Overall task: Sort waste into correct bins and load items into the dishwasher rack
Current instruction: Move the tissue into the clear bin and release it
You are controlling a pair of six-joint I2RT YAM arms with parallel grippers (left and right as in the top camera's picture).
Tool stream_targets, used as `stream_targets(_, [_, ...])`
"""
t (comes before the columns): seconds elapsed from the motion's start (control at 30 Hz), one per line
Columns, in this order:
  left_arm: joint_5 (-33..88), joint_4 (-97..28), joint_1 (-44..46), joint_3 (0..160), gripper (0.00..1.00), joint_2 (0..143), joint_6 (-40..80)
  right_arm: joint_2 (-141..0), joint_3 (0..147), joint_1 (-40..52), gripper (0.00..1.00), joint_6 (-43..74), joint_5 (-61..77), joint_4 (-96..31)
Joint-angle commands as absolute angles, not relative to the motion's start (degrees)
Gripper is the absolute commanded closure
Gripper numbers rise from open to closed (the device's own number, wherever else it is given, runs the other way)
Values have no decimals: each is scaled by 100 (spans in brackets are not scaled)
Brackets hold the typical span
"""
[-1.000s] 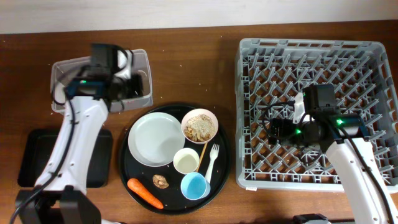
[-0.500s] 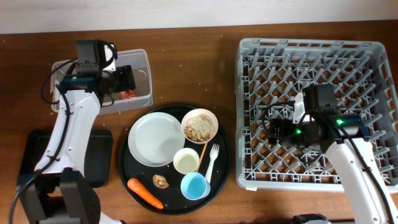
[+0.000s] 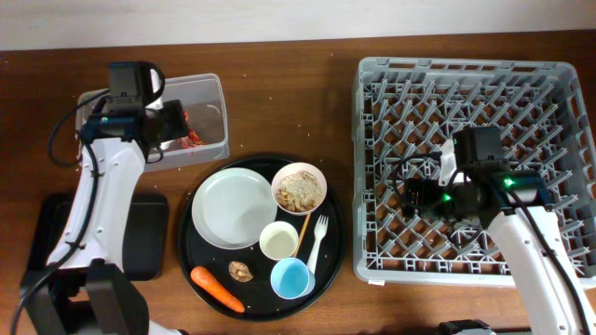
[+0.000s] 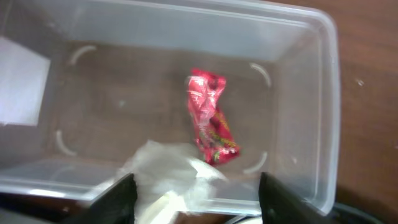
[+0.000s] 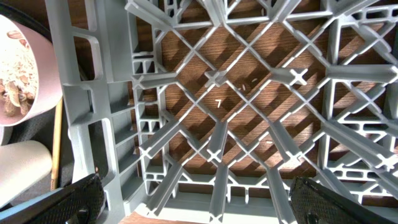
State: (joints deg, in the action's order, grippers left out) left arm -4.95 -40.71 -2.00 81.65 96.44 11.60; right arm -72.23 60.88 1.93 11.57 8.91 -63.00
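Note:
My left gripper (image 3: 175, 121) hangs open over the clear tub (image 3: 212, 93). In the left wrist view the red snack wrapper (image 4: 211, 124) lies on the tub (image 4: 323, 93) floor, and crumpled white paper (image 4: 171, 177) shows blurred by the near wall between the spread fingers (image 4: 121, 199). The round black tray holds the plate (image 3: 233, 207), the bowl (image 3: 299, 189) of scraps, a white cup (image 3: 278, 240), a blue cup (image 3: 291, 277), the fork (image 3: 319, 240), the stick (image 3: 303, 228), the carrot (image 3: 217, 288) and a brown lump (image 3: 241, 271). My right gripper (image 3: 413, 195) is open over the rack (image 3: 475, 84).
A shallow black rectangular tray (image 3: 56, 233) lies at the left front, partly under my left arm. The round black tray's rim (image 3: 191, 247) sits between it and the rack. In the right wrist view the rack's lattice (image 5: 217, 81) fills the frame, with the bowl (image 5: 18, 68) at the left.
My left gripper has gone from shut to open and drawn back to the left over the tub, and the red wrapper now shows inside. The right arm has not moved.

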Motion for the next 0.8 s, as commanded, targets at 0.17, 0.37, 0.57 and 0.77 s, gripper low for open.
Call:
stream_targets(0.17, [773, -3640, -257, 8184, 28, 9596, 676, -7212, 6173, 220, 1, 1116, 838, -6287])
stream_targets(0.37, [-8, -3944, -255, 8173, 1, 9778, 836, -7212, 6173, 220, 2, 1118, 838, -6265])
stream_targets(0.57, [1264, -3955, -207, 8154, 2, 10136, -130, -7212, 6171, 220, 2, 1120, 840, -6254])
stream_targets(0.77, [1267, -4322, 47, 8147, 2, 10593, -130, -7212, 6171, 220, 1, 1118, 838, -6272])
